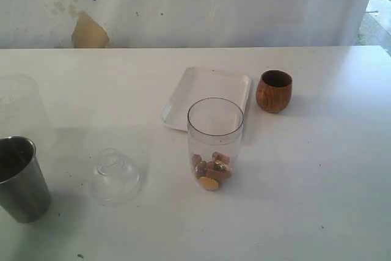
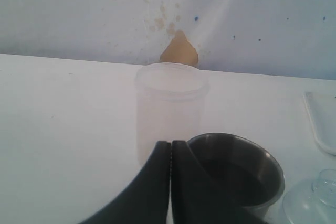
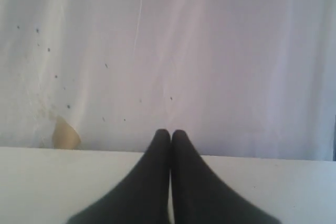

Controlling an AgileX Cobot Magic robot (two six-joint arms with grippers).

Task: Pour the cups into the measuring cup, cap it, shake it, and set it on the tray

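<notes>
Left end effector (image 2: 171, 148) and right end effector (image 3: 170, 136) both pinched closed, gripping nothing.
I see the measuring cup (image 1: 215, 145) upright on the bench (image 1: 317, 181), brown bits (image 1: 211, 168) in its bottom. From it, the tray (image 1: 201, 90) lies at 12 o'clock just beside, the wooden cup (image 1: 274, 91) at 1 o'clock, the clear dome lid (image 1: 114, 176) at 9 o'clock, the steel tumbler (image 1: 19, 178) farther out toward 8 o'clock.

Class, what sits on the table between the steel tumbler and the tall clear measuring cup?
A clear domed lid lies between the steel tumbler and the measuring cup, seen in the exterior view.
</notes>
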